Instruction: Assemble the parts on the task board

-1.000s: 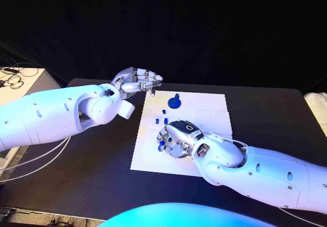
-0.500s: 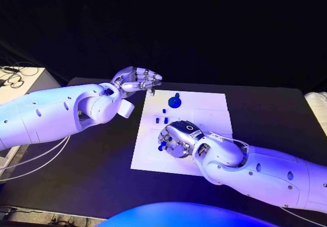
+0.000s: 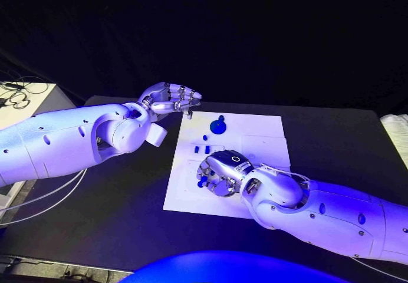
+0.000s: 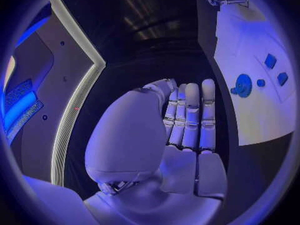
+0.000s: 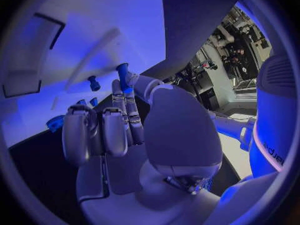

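The white task board (image 3: pixel 255 147) lies in the middle of the black table. A round blue part (image 3: pixel 219 127) (image 4: pixel 242 85) sits near its far edge, with small blue pieces (image 3: pixel 201 150) (image 4: pixel 270 61) just in front of it. My right hand (image 3: pixel 223 174) (image 5: pixel 119 130) hovers low over the board's near left area and pinches a blue peg (image 5: pixel 122 74) (image 3: pixel 201 183) between thumb and finger. Another blue peg (image 5: pixel 94 82) stands on the board beyond it. My left hand (image 3: pixel 174 98) (image 4: pixel 184 127) hangs by the board's far left corner, fingers curled in, with nothing seen in it.
A pale stand with cables (image 3: pixel 25 100) is beyond the table's left edge. A white object (image 3: pixel 396 132) lies at the right edge. Bare black table (image 3: pixel 340 141) flanks the board on both sides.
My right hand's fingers have stayed closed over the board's near left area. The left hand has hardly moved.
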Action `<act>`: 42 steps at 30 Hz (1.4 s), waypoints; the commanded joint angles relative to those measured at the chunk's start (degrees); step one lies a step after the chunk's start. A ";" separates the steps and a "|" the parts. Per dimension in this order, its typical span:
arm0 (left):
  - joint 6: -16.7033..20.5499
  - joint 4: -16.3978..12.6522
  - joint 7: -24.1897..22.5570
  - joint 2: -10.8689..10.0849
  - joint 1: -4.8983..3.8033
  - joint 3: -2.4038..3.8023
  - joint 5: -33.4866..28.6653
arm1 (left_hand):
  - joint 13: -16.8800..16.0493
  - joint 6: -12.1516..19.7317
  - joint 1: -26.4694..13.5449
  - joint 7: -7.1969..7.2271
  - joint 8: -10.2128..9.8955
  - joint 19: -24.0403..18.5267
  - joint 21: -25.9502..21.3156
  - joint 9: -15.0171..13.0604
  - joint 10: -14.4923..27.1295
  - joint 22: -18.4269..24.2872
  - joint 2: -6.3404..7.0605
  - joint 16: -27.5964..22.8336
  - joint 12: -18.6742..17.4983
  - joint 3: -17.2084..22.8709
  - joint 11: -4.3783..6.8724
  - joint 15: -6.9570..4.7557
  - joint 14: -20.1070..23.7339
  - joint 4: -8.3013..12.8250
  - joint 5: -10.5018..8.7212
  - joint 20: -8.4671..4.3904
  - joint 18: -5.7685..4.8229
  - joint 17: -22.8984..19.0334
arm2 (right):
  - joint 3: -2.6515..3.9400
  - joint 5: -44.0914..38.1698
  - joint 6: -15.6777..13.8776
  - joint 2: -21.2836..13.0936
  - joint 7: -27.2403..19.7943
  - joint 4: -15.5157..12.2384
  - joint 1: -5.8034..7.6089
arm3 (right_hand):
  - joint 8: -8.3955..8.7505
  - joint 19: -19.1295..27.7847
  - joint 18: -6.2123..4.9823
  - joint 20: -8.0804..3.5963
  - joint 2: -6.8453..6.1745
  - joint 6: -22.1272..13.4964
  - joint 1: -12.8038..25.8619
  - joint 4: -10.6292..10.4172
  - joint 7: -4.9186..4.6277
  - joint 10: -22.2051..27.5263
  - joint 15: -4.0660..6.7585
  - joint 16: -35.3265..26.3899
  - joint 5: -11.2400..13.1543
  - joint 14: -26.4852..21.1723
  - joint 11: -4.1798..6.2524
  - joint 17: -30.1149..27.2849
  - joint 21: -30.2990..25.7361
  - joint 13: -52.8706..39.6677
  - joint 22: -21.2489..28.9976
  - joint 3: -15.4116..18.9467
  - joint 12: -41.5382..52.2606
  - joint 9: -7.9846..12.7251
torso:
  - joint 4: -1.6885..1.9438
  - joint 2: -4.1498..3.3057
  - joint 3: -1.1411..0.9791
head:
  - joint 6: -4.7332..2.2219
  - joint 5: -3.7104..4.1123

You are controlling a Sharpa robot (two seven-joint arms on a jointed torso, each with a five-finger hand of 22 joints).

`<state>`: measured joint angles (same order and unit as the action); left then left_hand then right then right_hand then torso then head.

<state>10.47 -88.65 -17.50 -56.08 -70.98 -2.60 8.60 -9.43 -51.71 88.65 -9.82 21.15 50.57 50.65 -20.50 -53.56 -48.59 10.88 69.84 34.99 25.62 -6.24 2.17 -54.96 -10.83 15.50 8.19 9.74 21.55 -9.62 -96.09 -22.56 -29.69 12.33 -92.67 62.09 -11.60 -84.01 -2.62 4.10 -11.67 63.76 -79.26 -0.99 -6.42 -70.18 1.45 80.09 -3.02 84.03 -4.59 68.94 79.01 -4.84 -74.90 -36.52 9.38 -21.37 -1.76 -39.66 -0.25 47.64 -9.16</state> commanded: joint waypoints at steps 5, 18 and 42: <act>-0.61 -0.16 -0.19 0.12 -0.03 0.04 -0.29 | -0.16 0.29 -0.60 0.03 0.15 0.38 -0.39 -0.20 0.57 0.20 -0.03 -0.20 0.16 0.12 0.06 0.31 0.12 0.28 -0.35 -0.08 0.80 0.17 | -0.30 -0.69 2.73 0.51 -0.31 0.61 -0.15 | 1.71 -2.01 -0.20 0.79 -2.53 -3.72 4.21 -0.04 -1.45 1.81 -1.07 -0.23 -0.19 1.72 0.24 -0.74 -3.67 -0.95 -9.04 0.60 -3.06 0.49 | -0.06 0.04 0.01 | -0.02 0.00; -0.74 -0.10 -0.05 0.12 -0.03 0.04 -0.29 | -0.16 0.29 -0.60 0.03 0.15 0.38 -0.39 -0.20 0.57 0.20 -0.03 -0.20 0.16 0.12 0.06 0.31 0.12 0.28 -0.35 -0.08 0.80 0.17 | -0.49 -0.40 1.62 0.40 -0.75 0.83 -0.14 | 4.44 1.15 -1.97 2.10 -3.18 -8.57 5.03 0.14 -1.34 8.77 -2.15 -3.62 -0.22 -1.30 -0.95 -7.36 -13.44 -0.02 -5.05 6.11 -3.52 1.34 | -0.02 0.03 -0.02 | -0.05 0.15; -0.98 0.55 -0.03 0.21 0.04 -0.09 -0.32 | -0.19 0.37 -0.63 0.02 0.17 0.43 -0.47 -0.25 0.61 0.25 -0.04 -0.22 0.19 0.15 0.06 0.30 0.12 0.34 -0.35 -0.09 0.81 0.21 | 0.75 20.29 -7.01 -15.97 -4.12 -8.99 5.34 | 4.40 -1.67 -1.08 1.23 -0.07 -7.33 -2.93 -13.82 -2.45 3.79 -1.12 0.52 -0.24 1.02 0.30 -2.74 -9.39 -2.85 -6.58 26.86 13.50 1.49 | -0.91 0.88 0.02 | -1.65 3.19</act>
<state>10.41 -88.05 -17.15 -55.96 -70.93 -2.71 8.57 -9.57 -51.71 88.65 -9.82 21.15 50.57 50.38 -20.70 -53.35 -48.39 10.87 69.84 34.99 25.62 -6.04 2.17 -54.96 -10.83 15.50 8.19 9.74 21.71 -8.86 -85.50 -28.47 -44.96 9.61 -101.13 67.15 -6.90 -83.85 -4.73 5.72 -11.46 56.11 -83.20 -14.42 -8.88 -64.54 0.05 80.28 -3.40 83.86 -4.89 65.45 68.55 -7.29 -74.95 -9.86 22.28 -19.80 -2.27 -39.19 -0.30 46.21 -6.73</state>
